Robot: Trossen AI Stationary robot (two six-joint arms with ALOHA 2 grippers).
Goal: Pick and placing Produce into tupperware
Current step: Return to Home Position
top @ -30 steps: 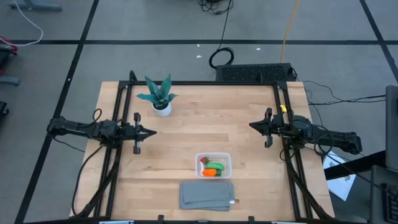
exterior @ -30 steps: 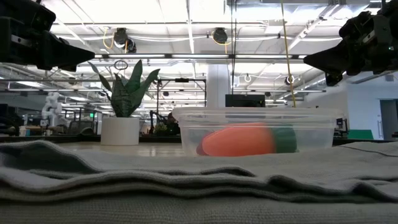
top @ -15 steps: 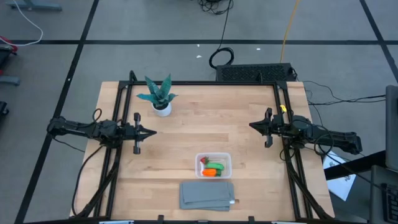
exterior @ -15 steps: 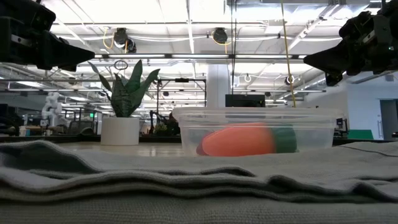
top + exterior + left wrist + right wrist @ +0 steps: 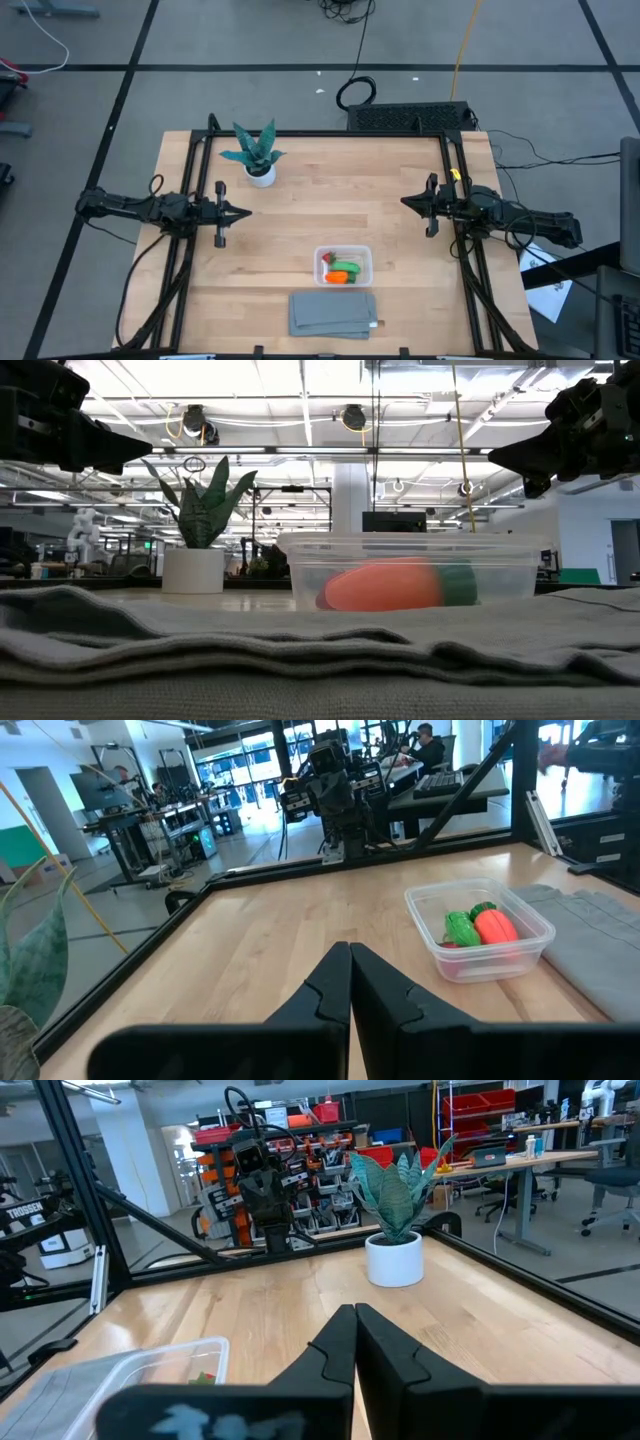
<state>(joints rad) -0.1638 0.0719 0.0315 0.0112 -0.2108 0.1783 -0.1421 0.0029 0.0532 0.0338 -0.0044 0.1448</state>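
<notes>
The clear tupperware (image 5: 344, 266) stands on the table near its near edge. Inside lie the orange carrot (image 5: 342, 276), the green pod (image 5: 345, 266) and the red berry (image 5: 327, 258); the left wrist view shows the carrot (image 5: 496, 927) and pod (image 5: 460, 930) in the tub (image 5: 480, 933). My left gripper (image 5: 243, 212) hovers shut over the table's left side, above table height, well left of the tub. My right gripper (image 5: 404, 202) hovers shut over the right side, also apart from it. Both fingertip pairs meet in their wrist views: left gripper (image 5: 350, 952), right gripper (image 5: 355, 1312).
A flat grey folded cloth (image 5: 334, 313) lies just nearer than the tub, at the near edge. A teal-leaved plant in a white pot (image 5: 258, 157) stands at the far left. Bare wood (image 5: 330, 205) stretches between the two grippers. Black frame rails (image 5: 195, 150) run along the table's sides.
</notes>
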